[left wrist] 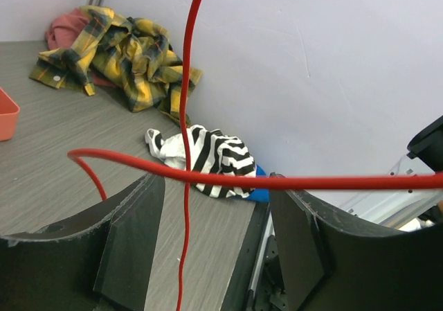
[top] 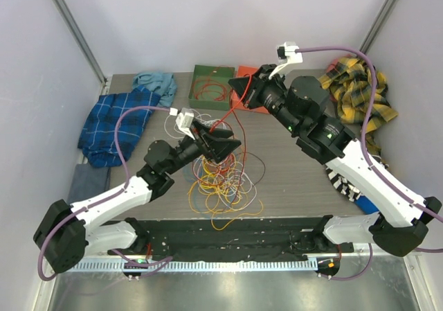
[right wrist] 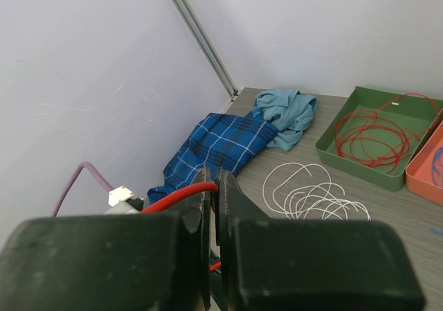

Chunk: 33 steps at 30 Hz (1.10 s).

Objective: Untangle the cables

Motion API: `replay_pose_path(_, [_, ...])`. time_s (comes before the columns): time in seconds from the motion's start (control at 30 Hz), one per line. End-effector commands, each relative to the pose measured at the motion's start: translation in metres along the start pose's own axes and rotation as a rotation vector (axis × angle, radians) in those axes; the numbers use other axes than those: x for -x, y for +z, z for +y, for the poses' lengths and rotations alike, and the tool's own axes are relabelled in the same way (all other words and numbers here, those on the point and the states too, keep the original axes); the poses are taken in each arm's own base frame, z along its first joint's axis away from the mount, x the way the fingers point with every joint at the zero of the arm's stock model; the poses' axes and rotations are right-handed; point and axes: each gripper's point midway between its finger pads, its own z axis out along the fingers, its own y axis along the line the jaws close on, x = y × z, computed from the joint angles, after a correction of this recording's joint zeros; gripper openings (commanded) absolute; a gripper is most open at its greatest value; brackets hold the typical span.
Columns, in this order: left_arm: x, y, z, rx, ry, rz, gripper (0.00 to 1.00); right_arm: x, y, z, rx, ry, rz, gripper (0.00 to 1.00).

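Pulling red cable [left wrist: 332, 181] from tangle [top: 221, 183]: right jaws pinch it, left jaws spread, cable across gap. Next: left closes on it, then right lets go, watch snags.

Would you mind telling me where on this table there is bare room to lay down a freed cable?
The widest bare patch of table lies right of the cable tangle, bordered by the right arm and the striped cloth. The back is crowded: blue plaid cloth, green tray, orange tray, yellow plaid shirt.

Beyond left jaws: striped cloth [left wrist: 208, 158], yellow plaid shirt [left wrist: 131, 51]. Beyond right jaws: blue plaid cloth [right wrist: 218, 145], green tray [right wrist: 356, 165].
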Motion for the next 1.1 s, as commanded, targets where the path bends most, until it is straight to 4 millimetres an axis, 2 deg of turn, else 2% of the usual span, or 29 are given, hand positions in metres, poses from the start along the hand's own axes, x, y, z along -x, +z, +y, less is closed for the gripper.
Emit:
replay_pose_path(0.0, [0.016,-0.008,-0.008,-0.009,0.063,-0.055,0.67,0.032,-0.014,0.003,-0.001,-0.013,-0.089,0.01])
replay_pose_path(0.13, [0.012,-0.011,-0.005,-0.004,0.063,-0.053,0.68,0.025,-0.012,0.008,0.023,0.003,-0.066,0.01])
replay_pose_path(0.33, [0.008,-0.002,-0.005,-0.011,0.045,-0.044,0.69,0.014,-0.005,0.017,0.076,0.064,-0.04,0.01])
replay_pose_path(0.43, [0.005,-0.005,0.012,0.072,0.055,-0.042,0.7,0.015,-0.008,0.021,0.093,0.075,-0.038,0.01])
replay_pose_path(0.67, [-0.024,-0.017,0.045,0.214,0.067,0.061,0.71,0.022,-0.015,0.024,0.104,0.073,-0.048,0.01])
replay_pose_path(0.77, [-0.032,-0.024,0.06,0.289,0.061,0.085,0.75,0.021,-0.015,0.024,0.108,0.075,-0.044,0.01])
replay_pose_path(0.8, [-0.035,-0.025,0.063,0.304,0.059,0.095,0.81,0.022,-0.016,0.025,0.108,0.075,-0.045,0.01])
replay_pose_path(0.87, [-0.041,-0.028,0.068,0.321,0.055,0.111,0.85,0.021,-0.016,0.024,0.109,0.073,-0.043,0.01])
replay_pose_path(0.9, [-0.046,-0.028,0.072,0.329,0.051,0.122,0.96,0.02,-0.016,0.023,0.106,0.074,-0.041,0.01])
replay_pose_path(1.07, [-0.053,-0.02,0.066,0.269,0.013,0.115,1.0,0.015,-0.014,0.023,0.109,0.081,-0.033,0.01])
